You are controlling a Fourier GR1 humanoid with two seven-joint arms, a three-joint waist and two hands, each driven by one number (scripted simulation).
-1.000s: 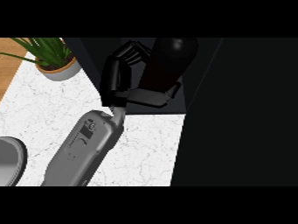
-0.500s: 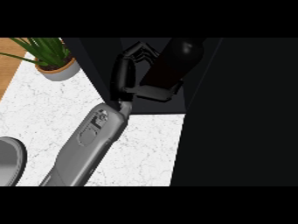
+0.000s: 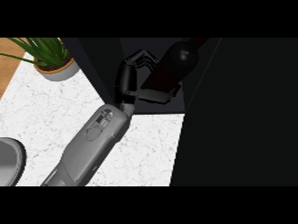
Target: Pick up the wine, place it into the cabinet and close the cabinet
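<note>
One arm in view. Forearm (image 3: 90, 144): smooth light-grey shell, rounded and bulky, widest around mid-length, tapering to a narrow wrist at its far end. Matte finish, lighter along its left side, shaded on the right. Near the wrist an oblong, darker-grey recessed panel (image 3: 101, 123) sits in the shell, with small pale marks inside; too small to read. Left hand (image 3: 130, 83): all black, slim long palm, hard-edged. Fingers (image 3: 143, 58): black, thin, built of short blocky segments with faint grey edge highlights. Thumb (image 3: 159, 95): black, thicker, boxy.
</note>
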